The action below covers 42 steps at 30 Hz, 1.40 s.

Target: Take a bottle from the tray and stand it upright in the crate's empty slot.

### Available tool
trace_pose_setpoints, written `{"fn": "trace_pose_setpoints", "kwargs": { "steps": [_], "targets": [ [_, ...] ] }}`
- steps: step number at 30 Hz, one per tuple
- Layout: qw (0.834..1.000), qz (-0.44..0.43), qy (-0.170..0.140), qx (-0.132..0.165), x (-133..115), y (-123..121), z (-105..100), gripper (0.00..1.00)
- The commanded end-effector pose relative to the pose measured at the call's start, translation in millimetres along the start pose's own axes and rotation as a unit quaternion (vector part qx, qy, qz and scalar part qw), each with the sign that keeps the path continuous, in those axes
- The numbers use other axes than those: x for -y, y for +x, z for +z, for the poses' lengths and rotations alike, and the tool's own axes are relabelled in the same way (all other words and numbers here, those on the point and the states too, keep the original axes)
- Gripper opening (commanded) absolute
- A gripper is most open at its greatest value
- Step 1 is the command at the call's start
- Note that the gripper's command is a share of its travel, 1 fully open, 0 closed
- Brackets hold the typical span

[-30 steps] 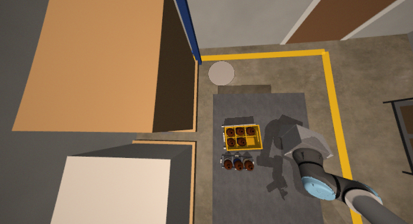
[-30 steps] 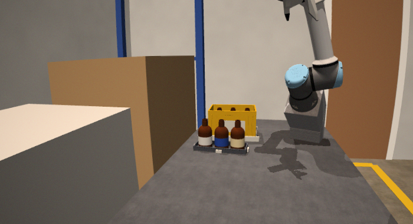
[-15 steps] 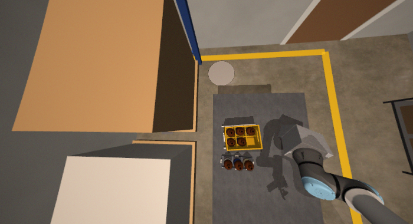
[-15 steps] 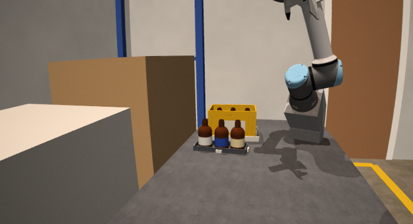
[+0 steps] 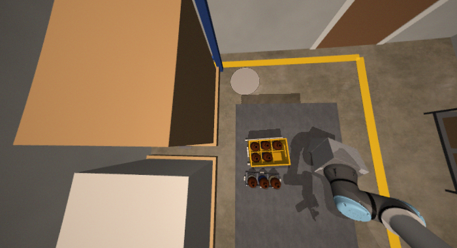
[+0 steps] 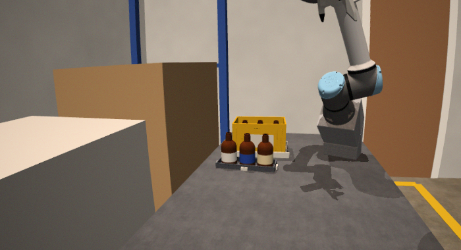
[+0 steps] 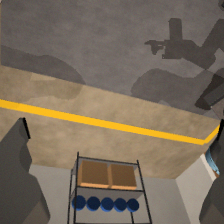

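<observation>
A yellow crate stands on the grey table and holds several brown bottles; its one empty slot is the near right corner. The crate also shows in the exterior view. Just in front of it a dark tray holds three upright brown bottles, with a white label, a blue label and a cream label. My gripper is open and empty, high above the table and to the right of the crate. The wrist view shows the open fingers over table edge and floor, not the crate or tray.
The arm's grey base block stands on the table right of the crate. A tall brown box and a white-topped box stand left of the table. A blue post rises behind the crate. A shelf rack stands on the floor.
</observation>
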State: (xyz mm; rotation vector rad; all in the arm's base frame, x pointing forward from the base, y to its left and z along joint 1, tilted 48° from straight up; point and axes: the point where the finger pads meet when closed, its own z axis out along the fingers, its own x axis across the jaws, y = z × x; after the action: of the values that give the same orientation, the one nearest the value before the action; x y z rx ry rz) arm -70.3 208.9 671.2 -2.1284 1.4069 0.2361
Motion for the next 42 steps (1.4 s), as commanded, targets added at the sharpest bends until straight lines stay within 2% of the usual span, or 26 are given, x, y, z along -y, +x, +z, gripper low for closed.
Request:
{"fn": "trace_pose_setpoints", "kwargs": {
  "steps": [1, 42],
  "targets": [
    [1.000, 0.000, 0.001, 0.001, -1.5, -0.5, -1.6, 1.00],
    [1.000, 0.001, 0.003, 0.005, -6.7, -3.1, -5.6, 1.00]
  ]
}}
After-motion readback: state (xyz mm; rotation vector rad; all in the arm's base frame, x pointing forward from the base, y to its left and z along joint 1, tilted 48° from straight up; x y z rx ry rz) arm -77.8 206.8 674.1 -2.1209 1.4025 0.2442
